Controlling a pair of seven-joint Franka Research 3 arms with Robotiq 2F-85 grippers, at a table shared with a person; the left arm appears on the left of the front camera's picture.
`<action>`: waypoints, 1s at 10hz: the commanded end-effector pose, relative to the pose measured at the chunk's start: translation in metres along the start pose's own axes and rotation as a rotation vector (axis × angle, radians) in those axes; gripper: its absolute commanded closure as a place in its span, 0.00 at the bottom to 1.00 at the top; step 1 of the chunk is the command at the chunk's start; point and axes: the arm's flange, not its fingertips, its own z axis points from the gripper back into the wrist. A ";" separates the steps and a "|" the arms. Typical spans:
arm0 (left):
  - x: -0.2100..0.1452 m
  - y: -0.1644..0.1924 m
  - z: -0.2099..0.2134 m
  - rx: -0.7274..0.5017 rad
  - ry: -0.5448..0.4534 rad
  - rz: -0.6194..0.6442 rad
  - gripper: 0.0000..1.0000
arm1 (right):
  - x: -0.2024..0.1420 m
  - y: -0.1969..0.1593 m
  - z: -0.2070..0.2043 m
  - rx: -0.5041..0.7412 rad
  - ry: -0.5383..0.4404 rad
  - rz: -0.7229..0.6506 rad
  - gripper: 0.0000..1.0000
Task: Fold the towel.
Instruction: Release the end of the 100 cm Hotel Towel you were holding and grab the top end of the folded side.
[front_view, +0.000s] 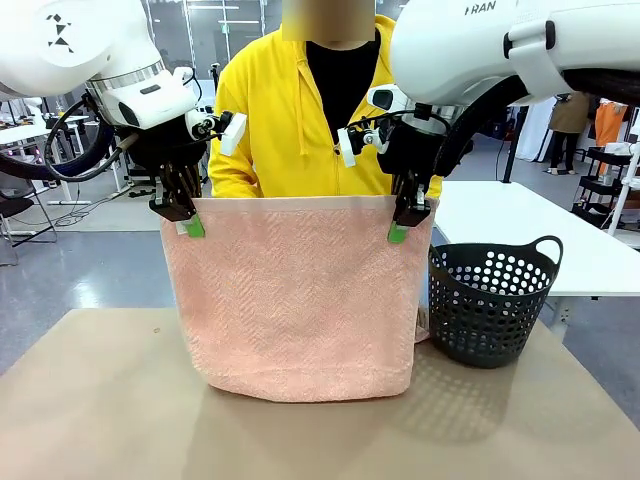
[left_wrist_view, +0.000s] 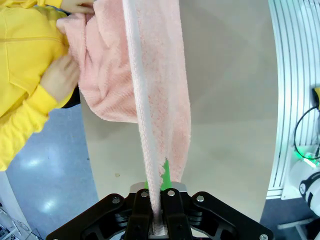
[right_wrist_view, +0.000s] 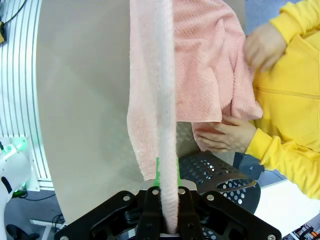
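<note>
Front view: above the tan table (front_view: 100, 400), the salmon-pink towel (front_view: 300, 300) hangs as a broad sheet facing the robot. Its plain top hem runs level from left to right, which is also its longer way, and its lower edge reaches down to the tabletop. The left gripper (front_view: 188, 222) is clenched on the upper left corner and the right gripper (front_view: 400, 230) on the upper right corner, green pads pressed against the cloth.

Just beside the towel's right edge a dark perforated basket (front_view: 490, 300) with loop handles stands on the table; what lies inside it cannot be told from here. The letters "RAN" read on the right arm's white casing (front_view: 480, 8).

Behind the towel stands a person in a yellow hooded jacket (front_view: 260, 110).

In the left wrist view, the left gripper (left_wrist_view: 155, 187) pinches the pale hem, which runs straight away from the jaws, while the towel (left_wrist_view: 160, 75) falls to one side and a person's hand (left_wrist_view: 60, 77) touches its far part.

The right wrist view shows the right gripper (right_wrist_view: 167, 195) nipping the hem likewise, with a hand (right_wrist_view: 225, 135) at the cloth (right_wrist_view: 200, 65) and the basket rim (right_wrist_view: 215, 175) beneath.
</note>
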 end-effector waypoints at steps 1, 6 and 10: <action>-0.001 0.001 0.000 0.001 0.000 0.001 1.00 | -0.001 0.000 0.000 0.000 0.002 -0.001 1.00; -0.001 0.001 0.000 0.001 0.000 0.001 1.00 | -0.001 0.000 0.000 0.000 0.002 -0.001 1.00; -0.001 0.001 0.000 0.001 0.000 0.001 1.00 | -0.001 0.000 0.000 0.000 0.002 -0.001 1.00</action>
